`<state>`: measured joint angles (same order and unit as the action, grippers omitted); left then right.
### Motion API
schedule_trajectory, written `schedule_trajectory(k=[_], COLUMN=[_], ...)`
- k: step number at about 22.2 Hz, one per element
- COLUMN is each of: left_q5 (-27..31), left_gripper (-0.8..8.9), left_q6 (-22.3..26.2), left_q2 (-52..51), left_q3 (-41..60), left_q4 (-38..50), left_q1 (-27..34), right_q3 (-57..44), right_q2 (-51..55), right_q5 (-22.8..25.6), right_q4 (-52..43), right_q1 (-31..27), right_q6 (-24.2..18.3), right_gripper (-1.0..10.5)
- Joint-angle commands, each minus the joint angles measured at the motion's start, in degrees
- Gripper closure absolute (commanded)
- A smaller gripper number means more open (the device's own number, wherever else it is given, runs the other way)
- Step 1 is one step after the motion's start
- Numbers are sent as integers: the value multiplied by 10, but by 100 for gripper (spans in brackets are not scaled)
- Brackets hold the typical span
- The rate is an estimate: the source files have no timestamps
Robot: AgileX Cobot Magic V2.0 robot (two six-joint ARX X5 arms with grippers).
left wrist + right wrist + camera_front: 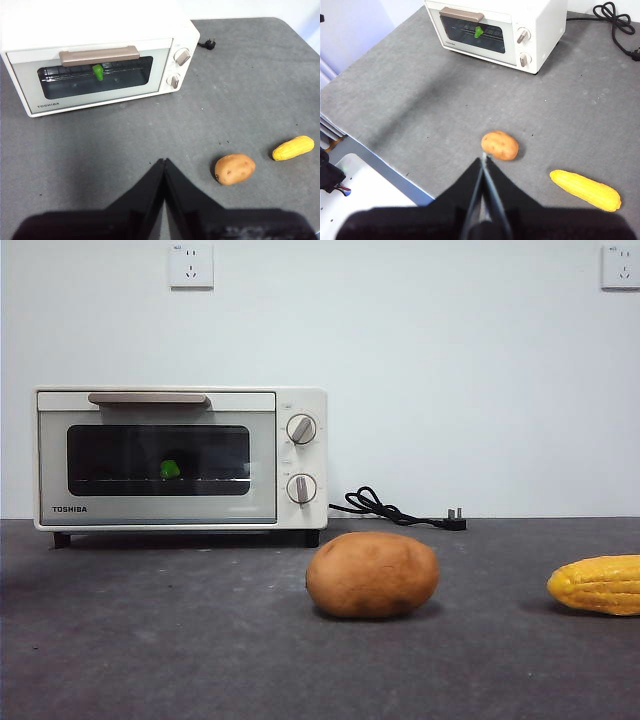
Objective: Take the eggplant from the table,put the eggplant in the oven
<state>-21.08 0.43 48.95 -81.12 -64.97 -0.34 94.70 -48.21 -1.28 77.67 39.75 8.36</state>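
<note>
The oven [180, 458] stands at the far left of the table [200, 660] with its door closed. Through the glass window, the green stem cap of the eggplant [170, 469] shows on the wire rack inside; its purple body cannot be made out behind the dark glass. The beige bar handle [148, 398] runs along the top of the door, and two knobs [301, 429] sit one above the other on the right panel.

A potato [372, 575] lies on the table in front of the oven's right end, well apart from it. A corn cob [597, 585] lies further right. The black power cord [385, 508] rests unplugged beside the oven.

The left pincer [164, 162] hangs above the table, jaws pressed together and holding nothing. The right pincer [484, 159] is likewise closed and empty, high above the table.
</note>
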Motion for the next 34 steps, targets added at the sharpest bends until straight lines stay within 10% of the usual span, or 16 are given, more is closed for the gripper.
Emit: schedule_trajectory(k=[1,20,34], left_q5=[1,-37,-14], left_gripper=[818,818,817], left_q6=[6,-22,201], left_q2=[-2,-2,-61], left_q3=[0,0,0], left_q4=[1,19,271], left_q1=[-1,-1,10], right_q3=[-5,-5,-5], right_q2=[0,0,0], right_q5=[3,3,3], right_q4=[13,13,13], right_q1=[0,0,0], right_q6=[0,0,0], right_gripper=[948,948,948])
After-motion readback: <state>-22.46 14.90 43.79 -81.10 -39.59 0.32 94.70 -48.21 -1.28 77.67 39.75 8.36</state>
